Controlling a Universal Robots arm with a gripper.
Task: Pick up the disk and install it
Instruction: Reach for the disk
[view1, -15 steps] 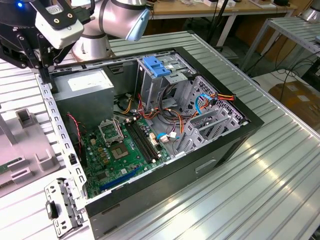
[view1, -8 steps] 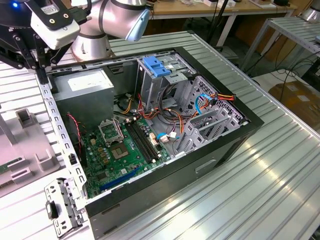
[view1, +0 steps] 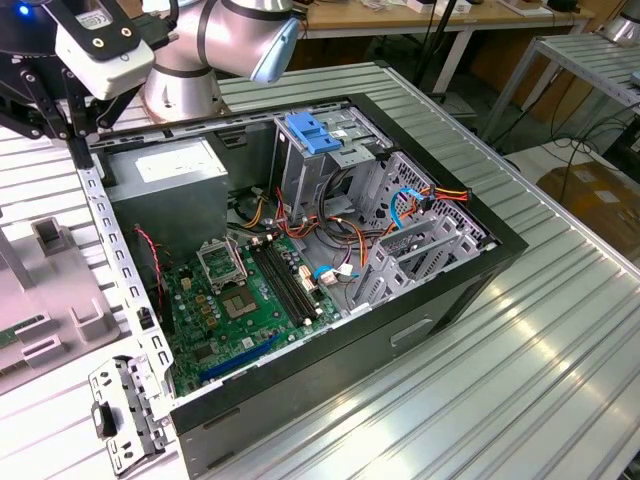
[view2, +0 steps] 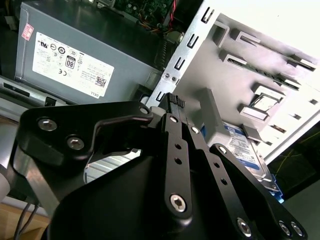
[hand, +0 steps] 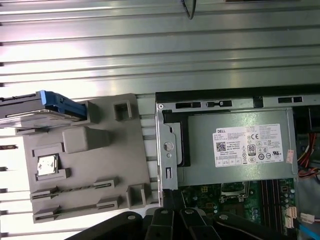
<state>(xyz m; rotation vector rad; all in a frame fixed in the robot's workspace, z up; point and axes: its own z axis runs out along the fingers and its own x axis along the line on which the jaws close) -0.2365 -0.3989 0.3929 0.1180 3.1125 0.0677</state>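
The open computer case (view1: 420, 310) was set on the ribbed metal bench (view1: 560, 360), with the arm (view1: 220, 40) standing at about 11 o'clock from it in the exterior view. A grey holder plate (view1: 60, 300) was laid on the bench at the case's 9 o'clock, just beside its rear panel. In the first wrist view, the disk (hand: 30, 107) was seated at the plate's corner farthest from the case, edged by its blue carrier (hand: 67, 107). Its blue-banded label (view2: 245, 150) was caught in the second wrist view. The claw (view2: 175, 102) hung near where plate and case met, close to the grey power-supply box (view2: 70, 65) and apart from the disk. It was closed, with nothing in it.
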